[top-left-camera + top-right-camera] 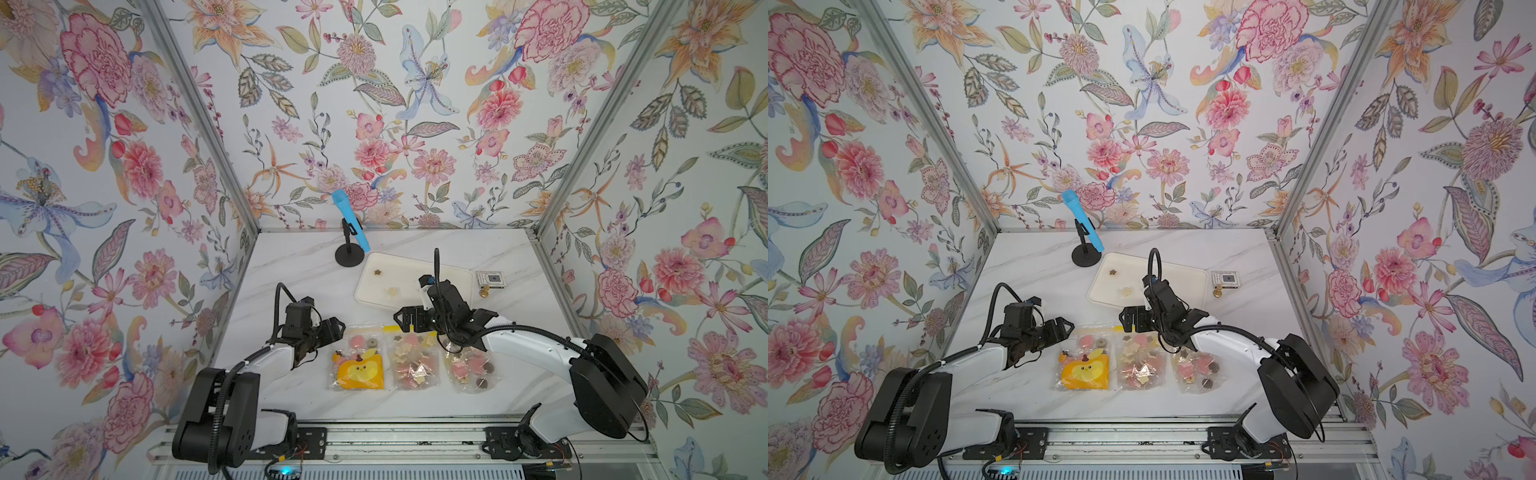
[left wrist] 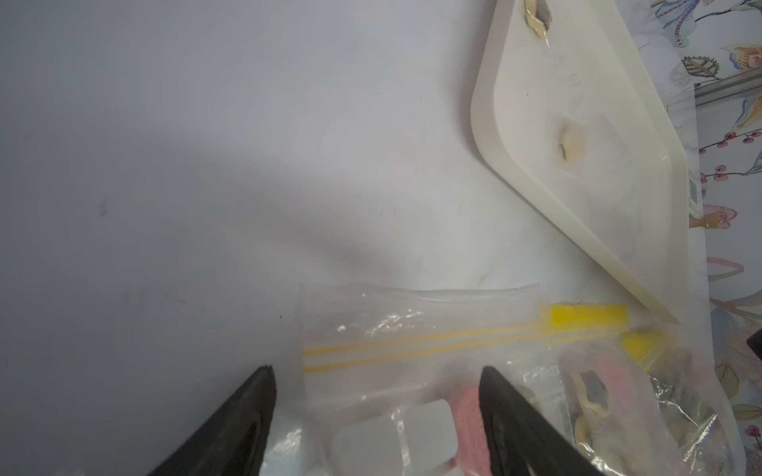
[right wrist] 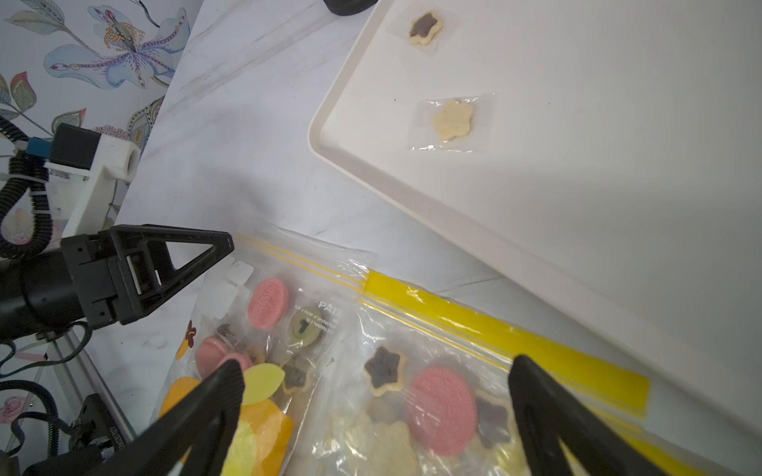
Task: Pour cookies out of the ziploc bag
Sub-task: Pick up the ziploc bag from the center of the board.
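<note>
Cookies point(image 1: 411, 365) sit in three bags point(image 1: 469, 370) in a row on the bench point(image 1: 299, 270), tops toward the tray point(image 1: 399, 266). In a top view the left tool point(image 1: 337, 329) is at the top corner of the left bag point(image 1: 359, 370). Left wrist: its jaws stand apart, straddling that corner. Right wrist: the right tool point(image 3: 377, 364), wide open, stands over the middle bag point(image 3: 433, 325).

Pink, brown and beige cookies point(image 3: 441, 410); yellow-striped clear bag point(image 3: 495, 329); cream tray point(image 3: 577, 173)

Blue microphone point(image 1: 351, 220) on black stand point(image 1: 348, 257)
</note>
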